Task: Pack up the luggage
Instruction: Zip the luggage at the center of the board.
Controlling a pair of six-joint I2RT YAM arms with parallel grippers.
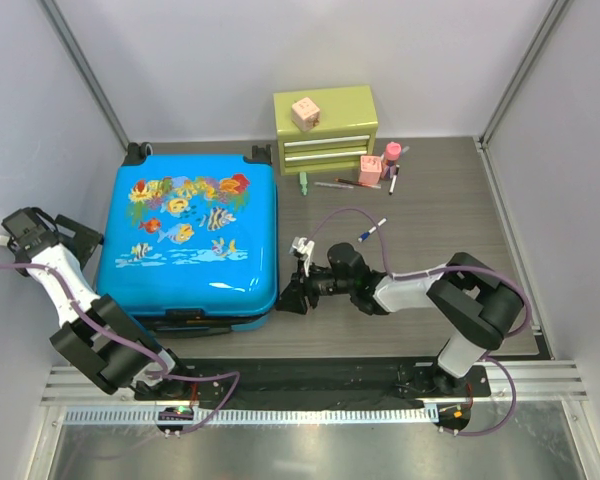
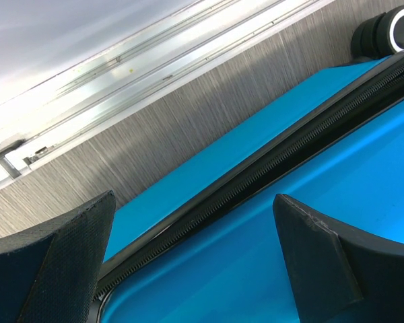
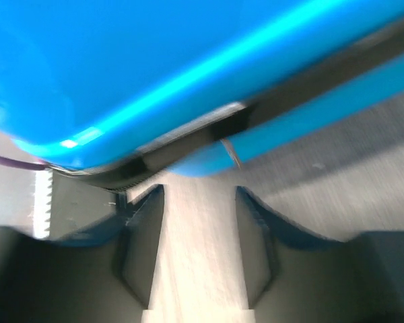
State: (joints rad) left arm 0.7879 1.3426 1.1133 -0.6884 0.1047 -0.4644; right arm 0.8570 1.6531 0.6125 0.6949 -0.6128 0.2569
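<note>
**A:** Where is the luggage?

**B:** The luggage point(image 1: 190, 235) lies flat on the left half of the table point(image 1: 450, 230) with its printed shell facing up. Its black wheels point(image 1: 137, 152) are at the far edge. The lid is down on the base, but I cannot tell whether it is zipped all the way round.

**A:** Is there any writing on it?

**B:** I can only make out pictures, fish and coral on bright blue. In the left wrist view a black zipper point(image 2: 269, 161) runs on a slant between the two blue halves of the shell.

**A:** And the claws?

**B:** The left gripper point(image 1: 86, 240) sits just beside the suitcase's left side. Its jaws are spread wide and hold nothing. The right gripper point(image 1: 288, 298) is low at the near right corner of the case. Its jaws are parted and also hold nothing. That wrist view is blurred, but it shows the fingers point(image 3: 145, 229) below the blue edge with bare tabletop between them.

**A:** What else is on the table?

**B:** A green drawer chest point(image 1: 326, 128) stands at the far edge with a pink cube point(image 1: 304, 112) on top. The marks on the cube's face are too small to read. Two pink containers point(image 1: 370, 170) and a few pens lie just in front of the chest. One blue-capped pen point(image 1: 372, 231) lies alone in mid-table.
</note>
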